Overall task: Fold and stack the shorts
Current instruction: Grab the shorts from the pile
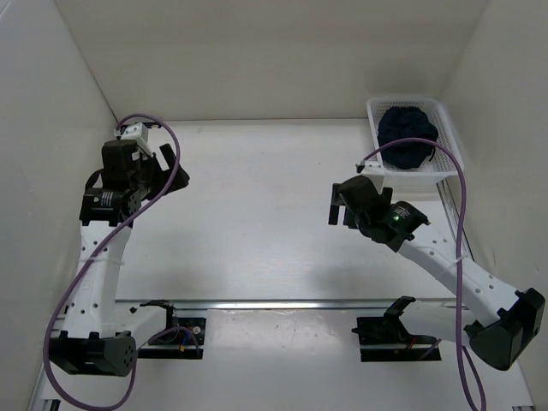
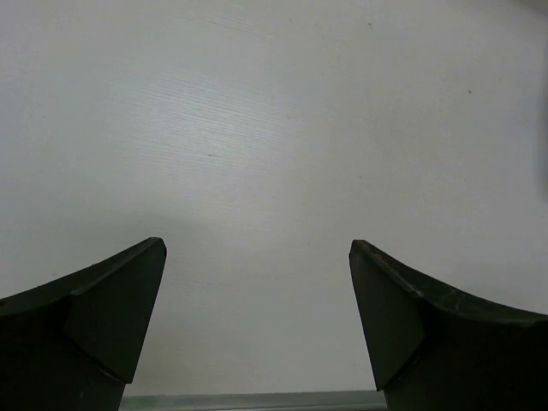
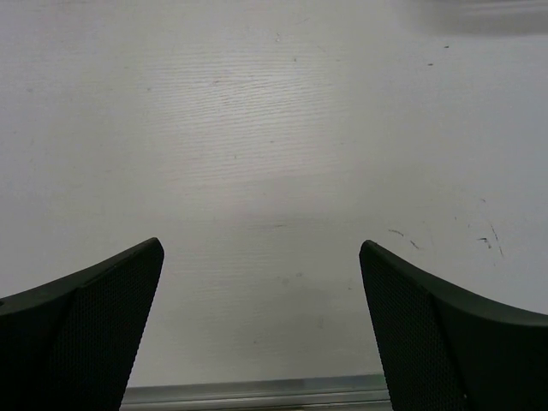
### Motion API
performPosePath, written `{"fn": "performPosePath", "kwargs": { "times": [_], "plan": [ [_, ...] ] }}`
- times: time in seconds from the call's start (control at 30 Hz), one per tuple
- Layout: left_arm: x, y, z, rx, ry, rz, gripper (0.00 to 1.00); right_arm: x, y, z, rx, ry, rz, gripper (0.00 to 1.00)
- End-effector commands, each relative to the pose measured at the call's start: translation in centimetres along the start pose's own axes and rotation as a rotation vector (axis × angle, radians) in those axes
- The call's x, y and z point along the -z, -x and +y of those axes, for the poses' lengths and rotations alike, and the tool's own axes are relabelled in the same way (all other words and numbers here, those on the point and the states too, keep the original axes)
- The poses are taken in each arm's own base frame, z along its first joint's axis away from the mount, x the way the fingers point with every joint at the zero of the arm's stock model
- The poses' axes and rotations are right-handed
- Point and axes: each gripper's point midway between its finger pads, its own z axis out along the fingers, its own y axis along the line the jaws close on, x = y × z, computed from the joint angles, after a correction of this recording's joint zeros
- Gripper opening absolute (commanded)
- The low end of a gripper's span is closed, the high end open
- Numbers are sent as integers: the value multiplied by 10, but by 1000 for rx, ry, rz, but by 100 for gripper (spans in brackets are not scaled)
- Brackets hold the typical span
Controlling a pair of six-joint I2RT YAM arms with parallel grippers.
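Shorts: dark navy, bunched in a lump inside the white basket at the far right corner of the surface. Not spread out, not folded.

Left hand: jaws wide apart, nothing between them. It hangs over bare surface on the far left, well apart from the basket.

Right hand: likewise wide open and empty. It sits just on the near side of the basket, not touching the cloth.

Judgement: nothing of the task is done. Left to do: lift the shorts out, lay them flat, fold them, set them down as a stack. No second garment in view.
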Motion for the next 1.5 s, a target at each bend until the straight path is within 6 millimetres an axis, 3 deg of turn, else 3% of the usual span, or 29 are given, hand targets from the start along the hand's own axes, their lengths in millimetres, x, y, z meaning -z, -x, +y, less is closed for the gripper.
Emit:
{"fn": "performPosePath", "kwargs": {
  "times": [0.0, 0.13, 0.2, 0.23, 0.27, 0.33, 0.37, 0.43, 0.47, 0.5, 0.53, 0.57, 0.6, 0.63, 0.67, 0.73, 0.77, 0.8, 0.87, 0.9, 0.93, 1.0, 1.07, 1.1, 1.17, 1.23, 1.27, 1.37, 1.47],
  "plan": [
    [12, -3, -19, -73, -129, -9, 100, -2, 4, -10, -31, -64, -24, 100],
    [15, -4, -18, -82, -129, -10, 100, -1, 21, -16, -65, -126, -73, 100],
    [15, -5, -19, -82, -139, -7, 100, -4, 30, -30, -83, -204, -94, 100],
    [15, -5, -20, -82, -139, -7, 100, -3, 41, -33, -86, -211, -107, 100],
    [15, -5, -20, -82, -139, -7, 100, -9, 50, -48, -69, -263, -96, 100],
    [16, -6, -22, -94, -159, 0, 100, -19, 72, -43, -82, -187, -84, 100],
    [17, -7, -24, -103, -172, 3, 100, -28, 96, -56, -120, -184, -79, 100],
    [17, -6, -29, -130, -205, 0, 100, -41, 120, -57, -195, -91, -66, 99],
    [21, -2, -33, -133, -223, -21, 100, -56, 137, -72, -253, -90, -53, 99],
    [27, 2, -34, -137, -231, -49, 100, -64, 148, -73, -279, -59, -52, 99],
    [30, 5, -36, -126, -238, -66, 100, -73, 155, -76, -295, -49, -42, 99],
    [30, 7, -38, -118, -241, -75, 100, -98, 154, -93, -315, -106, -8, 99],
    [30, 7, -38, -118, -241, -75, 100, -109, 160, -105, -354, -156, -12, 100],
    [32, 10, -39, -119, -244, -84, 100, -112, 182, -112, -388, -164, -51, 100],
    [32, 10, -40, -120, -254, -81, 100, -141, 178, -128, -430, -175, -2, 100],
    [29, 9, -40, -119, -252, -72, 100, -164, 185, -137, -485, -144, 25, 100],
    [26, 8, -40, -117, -248, -62, 100, -188, 193, -150, -521, -146, 31, 100],
    [21, 9, -35, -114, -220, -62, 100, -229, 183, -158, -557, -175, 74, 98],
    [18, 8, -34, -98, -208, -54, 100, -252, 183, -174, -585, -209, 81, 98],
    [16, 11, -32, -97, -193, -58, 100, -255, 203, -180, -604, -204, 32, 97],
    [16, 12, -30, -96, -185, -61, 100, -281, 189, -186, -631, -221, 66, 97],
    [11, 12, -26, -94, -159, -58, 100, -308, 193, -188, -655, -173, 62, 94],
    [7, 13, -22, -92, -135, -54, 100, -325, 201, -191, -663, -130, 35, 86],
    [6, 14, -18, -80, -108, -62, 100, -342, 192, -199, -671, -142, 48, 84],
    [2, 17, -15, -79, -88, -69, 100, -347, 211, -199, -668, -113, -11, 77],
    [-3, 17, -11, -66, -64, -64, 100, -358, 209, -201, -675, -86, -16, 66],
    [-6, 16, -9, -65, -52, -57, 100, -359, 216, -200, -673, -67, -41, 42],
    [-9, 15, -9, -65, -48, -48, 100, -340, 234, -198, -694, -57, -78, 0],
    [-9, 14, -11, -56, -60, -44, 100, -294, 262, -200, -688, -69, -160, 0]
  ]
}}
